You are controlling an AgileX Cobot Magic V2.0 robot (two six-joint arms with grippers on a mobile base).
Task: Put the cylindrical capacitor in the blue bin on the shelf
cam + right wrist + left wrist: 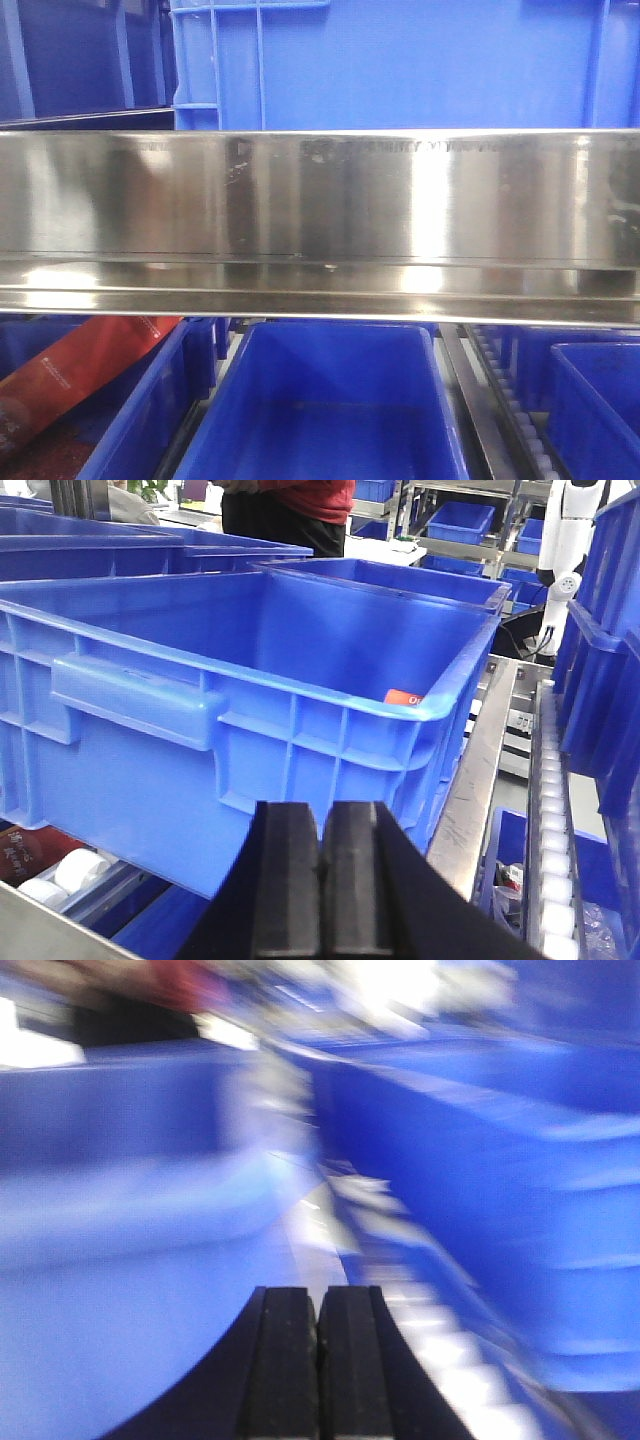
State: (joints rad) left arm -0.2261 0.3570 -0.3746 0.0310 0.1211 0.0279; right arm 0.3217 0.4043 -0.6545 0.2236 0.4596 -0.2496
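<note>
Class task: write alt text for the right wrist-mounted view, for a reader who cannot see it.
The right pincer, its black pads pressed together and holding nothing, points at a large blue bin directly ahead. An orange label shows inside the bin, and a steel shelf rail runs along its right side.

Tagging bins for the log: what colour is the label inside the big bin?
Orange-red label, low against the blue bin's inner far wall; best in the right wrist view.
</note>
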